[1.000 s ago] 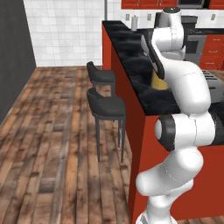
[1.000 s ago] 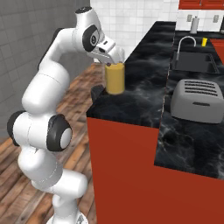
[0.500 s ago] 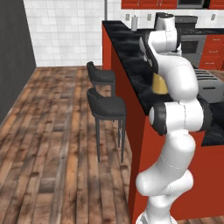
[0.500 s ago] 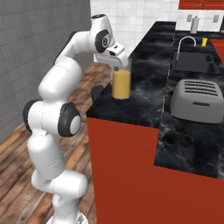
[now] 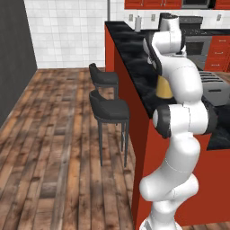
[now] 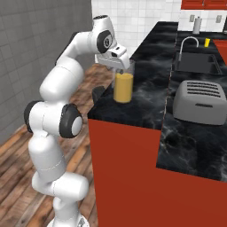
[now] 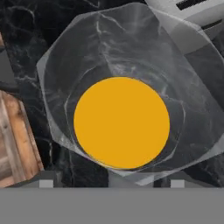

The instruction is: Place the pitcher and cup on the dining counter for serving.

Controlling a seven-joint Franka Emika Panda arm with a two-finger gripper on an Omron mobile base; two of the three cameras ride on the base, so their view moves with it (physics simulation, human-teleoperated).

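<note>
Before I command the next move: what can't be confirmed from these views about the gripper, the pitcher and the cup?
- Gripper finger state: right base view, its fingers sit at the rim of the tall clear glass pitcher of orange liquid; grip or gap unreadable.
- Same gripper: left base view, hidden behind the white arm.
- Pitcher base on the black marbled dining counter: hand view looks straight down; contact unseen.
- Small yellow cup: right base view, far by the sink, too small for detail.

Home kitchen, rendered. Long counter (image 5: 134, 67) with black marbled top and flat red front; two black bar stools (image 5: 109, 110) against it. Sink with faucet (image 6: 188, 42) set into the top, grey toaster (image 6: 200, 103) nearby. Red cabinets (image 5: 220, 49), white tiled wall (image 5: 67, 31), wood plank floor (image 5: 49, 152).
</note>
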